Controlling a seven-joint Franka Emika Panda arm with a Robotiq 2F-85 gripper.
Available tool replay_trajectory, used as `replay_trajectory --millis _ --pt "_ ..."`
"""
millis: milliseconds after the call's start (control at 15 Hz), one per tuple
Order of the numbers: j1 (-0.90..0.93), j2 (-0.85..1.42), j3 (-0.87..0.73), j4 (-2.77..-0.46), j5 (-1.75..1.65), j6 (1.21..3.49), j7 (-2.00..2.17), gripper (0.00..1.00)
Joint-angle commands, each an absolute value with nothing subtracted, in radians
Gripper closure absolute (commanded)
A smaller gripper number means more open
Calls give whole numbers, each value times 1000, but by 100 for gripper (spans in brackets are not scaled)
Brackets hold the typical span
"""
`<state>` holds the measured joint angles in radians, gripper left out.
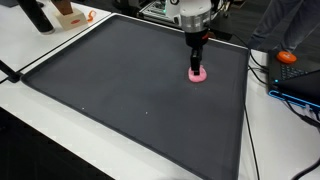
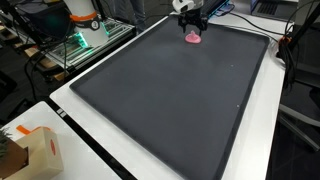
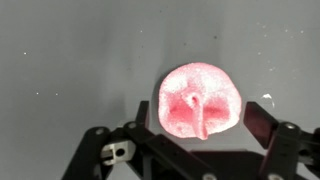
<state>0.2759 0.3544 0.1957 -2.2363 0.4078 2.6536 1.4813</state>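
On the dark mat, past its wide near stretch, a pink soft lump lies at the far end. The gripper hangs directly over it, jaws spread to either side and clasping nothing. One finger stands close to its side, so any sideways drift could likely shove the light piece off-centre.
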Motion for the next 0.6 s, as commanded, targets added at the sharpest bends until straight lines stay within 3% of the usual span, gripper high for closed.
replay_trajectory --millis 0,533 --pt "248 342 188 -2189 385 2526 1433 0" --pt "214 451 148 -1933 263 2120 1198 0"
